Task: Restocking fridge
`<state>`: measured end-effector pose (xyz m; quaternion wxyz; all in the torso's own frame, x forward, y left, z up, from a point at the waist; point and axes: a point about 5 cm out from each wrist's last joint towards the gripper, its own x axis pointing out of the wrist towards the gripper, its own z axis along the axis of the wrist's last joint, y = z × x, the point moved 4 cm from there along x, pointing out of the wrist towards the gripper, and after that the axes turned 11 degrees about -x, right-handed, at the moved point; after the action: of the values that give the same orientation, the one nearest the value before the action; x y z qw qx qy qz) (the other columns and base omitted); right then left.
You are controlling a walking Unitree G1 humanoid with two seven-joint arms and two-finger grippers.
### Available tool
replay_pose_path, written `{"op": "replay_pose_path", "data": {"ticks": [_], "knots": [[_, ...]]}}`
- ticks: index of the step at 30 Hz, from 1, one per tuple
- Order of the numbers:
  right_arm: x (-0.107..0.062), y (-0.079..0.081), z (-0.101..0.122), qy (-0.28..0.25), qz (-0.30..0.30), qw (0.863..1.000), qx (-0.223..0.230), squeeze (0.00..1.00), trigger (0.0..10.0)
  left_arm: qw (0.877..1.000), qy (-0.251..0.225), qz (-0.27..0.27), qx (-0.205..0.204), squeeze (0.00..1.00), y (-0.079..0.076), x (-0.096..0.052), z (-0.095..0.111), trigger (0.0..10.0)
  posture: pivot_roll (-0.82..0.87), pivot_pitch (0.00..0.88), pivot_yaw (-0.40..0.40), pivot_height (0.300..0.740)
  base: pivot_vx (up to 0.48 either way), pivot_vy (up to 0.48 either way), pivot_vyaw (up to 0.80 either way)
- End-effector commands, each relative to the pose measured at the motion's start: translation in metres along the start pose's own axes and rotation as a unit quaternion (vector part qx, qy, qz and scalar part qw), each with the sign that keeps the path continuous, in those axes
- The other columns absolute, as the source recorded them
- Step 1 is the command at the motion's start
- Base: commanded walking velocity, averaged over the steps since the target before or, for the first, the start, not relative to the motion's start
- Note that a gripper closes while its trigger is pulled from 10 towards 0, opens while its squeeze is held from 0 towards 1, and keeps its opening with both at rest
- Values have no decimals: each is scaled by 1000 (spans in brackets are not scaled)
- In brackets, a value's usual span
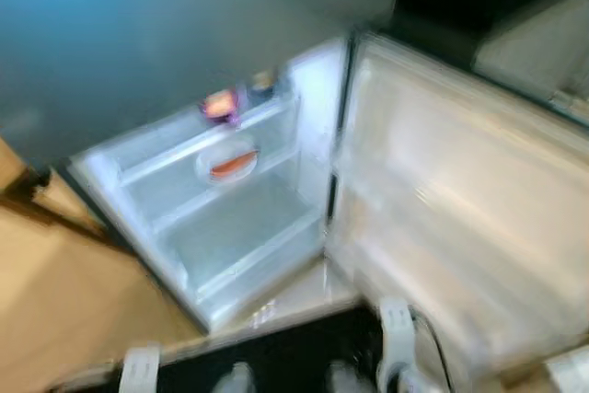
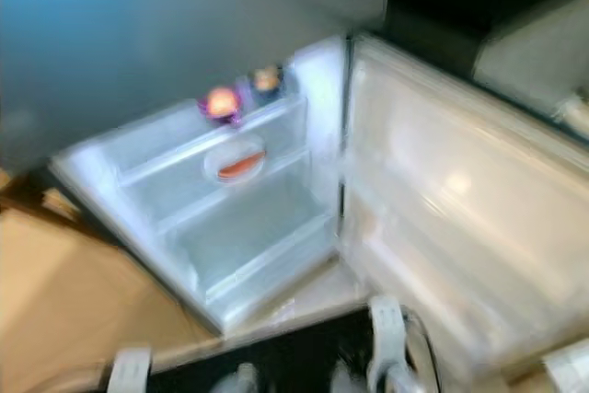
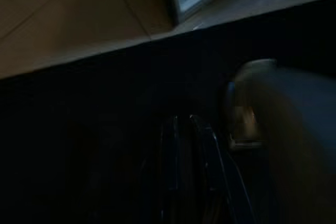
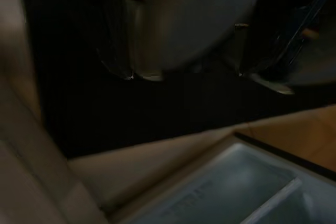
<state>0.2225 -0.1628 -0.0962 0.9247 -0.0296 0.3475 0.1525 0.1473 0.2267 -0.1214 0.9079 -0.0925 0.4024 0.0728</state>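
Two shelves of the open fridge (image 1: 230, 218) sit ahead — its plate (image 1: 227, 164) likely rigid and breakable, best taken by the rim — while I cannot tell either tool's state.

One fridge (image 1: 230, 218) stands with its one door (image 1: 460, 200) open at three o'clock, holding two clear shelves, one oval dish (image 1: 228, 163) with one orange item at eleven o'clock, and two small blurred items (image 2: 241, 91) on the upper shelf at twelve o'clock.
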Motion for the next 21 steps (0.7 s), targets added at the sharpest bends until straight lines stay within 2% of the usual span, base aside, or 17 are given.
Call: {"op": "replay_pose_path", "data": {"ticks": [1, 11, 21], "knots": [[0, 7, -6, 9, 8, 1000, 4, 0, 10000, 1000, 5, 6, 4, 0, 4, -2, -4, 10000, -107, 130, 30, 689, 0, 0, 0], [0, 7, -6, 11, 6, 1000, 3, 0, 10000, 1000, 9, 5, 7, 0, 4, -3, -5, 10000, -110, 133, 30, 689, 0, 0, 0], [0, 6, -9, 18, -1, 1000, 9, 0, 10000, 1000, 3, -7, 30, 0, 2, -2, -2, 10000, -112, 137, 39, 689, 0, 0, 0]]}}
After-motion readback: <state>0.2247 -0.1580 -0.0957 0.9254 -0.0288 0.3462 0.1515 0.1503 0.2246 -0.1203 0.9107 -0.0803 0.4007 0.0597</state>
